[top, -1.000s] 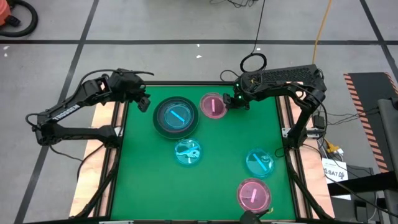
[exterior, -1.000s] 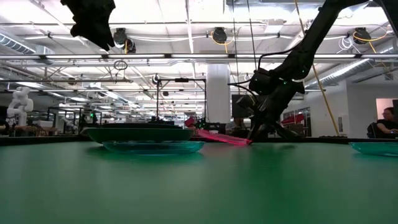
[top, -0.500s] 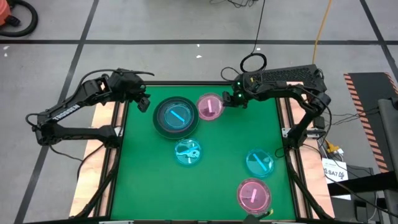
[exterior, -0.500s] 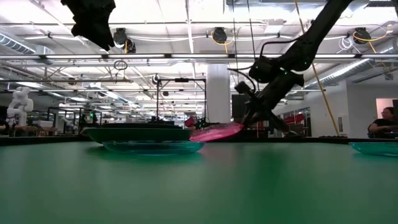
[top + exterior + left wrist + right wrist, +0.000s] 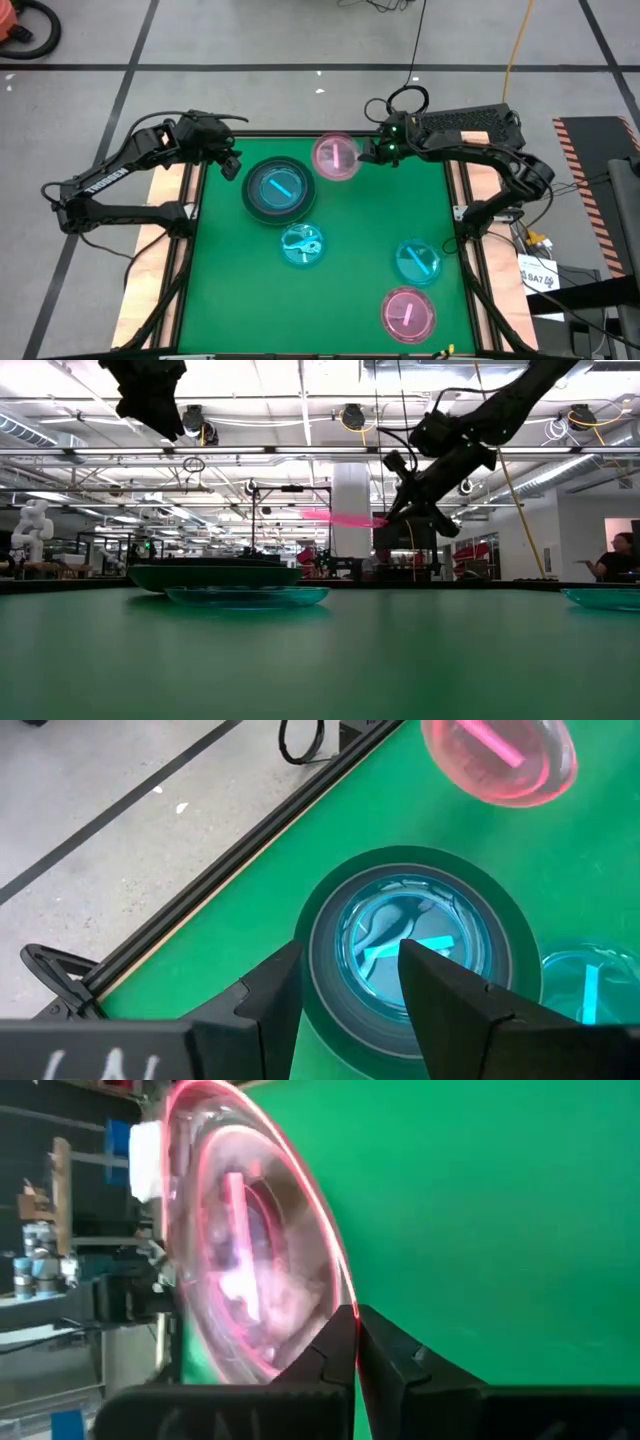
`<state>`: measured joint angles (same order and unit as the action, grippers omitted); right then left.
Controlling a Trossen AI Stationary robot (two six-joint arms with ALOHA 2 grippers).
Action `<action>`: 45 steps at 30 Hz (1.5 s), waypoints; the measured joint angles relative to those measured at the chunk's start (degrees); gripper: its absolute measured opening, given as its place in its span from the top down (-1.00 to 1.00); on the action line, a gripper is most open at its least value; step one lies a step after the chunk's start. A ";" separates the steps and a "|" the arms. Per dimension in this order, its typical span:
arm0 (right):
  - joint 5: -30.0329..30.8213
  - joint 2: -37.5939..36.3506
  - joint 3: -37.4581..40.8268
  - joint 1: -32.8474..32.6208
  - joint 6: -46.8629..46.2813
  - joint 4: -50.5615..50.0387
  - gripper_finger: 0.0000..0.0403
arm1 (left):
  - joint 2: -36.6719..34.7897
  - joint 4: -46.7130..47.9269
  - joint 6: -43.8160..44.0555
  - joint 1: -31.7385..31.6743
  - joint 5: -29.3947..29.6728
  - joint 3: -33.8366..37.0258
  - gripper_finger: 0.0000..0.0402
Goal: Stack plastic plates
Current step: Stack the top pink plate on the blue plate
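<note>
Right jaws (image 5: pixel 372 153): pinching my translucent pink plate (image 5: pixel 335 157) by its rim, held above the counter (image 5: pixel 360 230).
Left jaws (image 5: pixel 232 164): spread, hovering beside the dark grey stack (image 5: pixel 278 188).

1. White tag (image 5: pixel 540 278) on the floor to the right of the table: black print that looks like "SA7". The smaller lines on it are too small to read.
2. Left arm (image 5: pixel 105 178): a line of white lettering runs along its long link, too small to make out in the high view.
3. Left gripper (image 5: pixel 350 952): in the left wrist view, white strokes of letters stand on its dark body at the picture's edge. They are cut off and cannot be read.
4. Striped strip (image 5: pixel 590 150) on the floor at the right: orange-and-black hazard marking, without words.
</note>
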<state>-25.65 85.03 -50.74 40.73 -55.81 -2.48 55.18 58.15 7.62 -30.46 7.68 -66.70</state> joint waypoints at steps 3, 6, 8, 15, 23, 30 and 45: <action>0.04 -1.47 0.00 -0.06 -1.12 -0.19 1.00 | 0.00 -0.15 0.49 0.00 0.02 0.00 0.15; 0.32 -2.62 -0.04 -0.65 -2.95 1.20 1.00 | 0.00 -0.17 2.14 0.00 0.02 0.00 0.15; 0.37 -3.30 -0.04 -1.29 -3.84 1.73 1.00 | 0.00 -0.17 3.48 0.00 0.02 0.00 0.15; 0.52 -5.61 -0.09 -4.44 -6.87 4.37 1.00 | 1.98 0.39 4.44 -0.20 -0.15 2.37 0.15; 4.66 -8.50 -0.09 -8.22 -8.47 4.53 1.00 | 1.90 -2.56 4.13 -0.03 -3.99 16.90 0.15; 12.06 -8.57 -0.09 -11.86 -12.33 5.90 1.00 | 1.95 -6.04 4.92 1.33 -5.14 24.44 0.15; 18.54 -4.79 -0.09 -15.82 -16.51 16.31 1.00 | 3.88 -9.88 13.77 1.25 -5.28 30.67 0.15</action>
<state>-7.11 80.25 -50.83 24.91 -72.32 13.83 59.06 48.27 21.38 -29.21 2.40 -36.03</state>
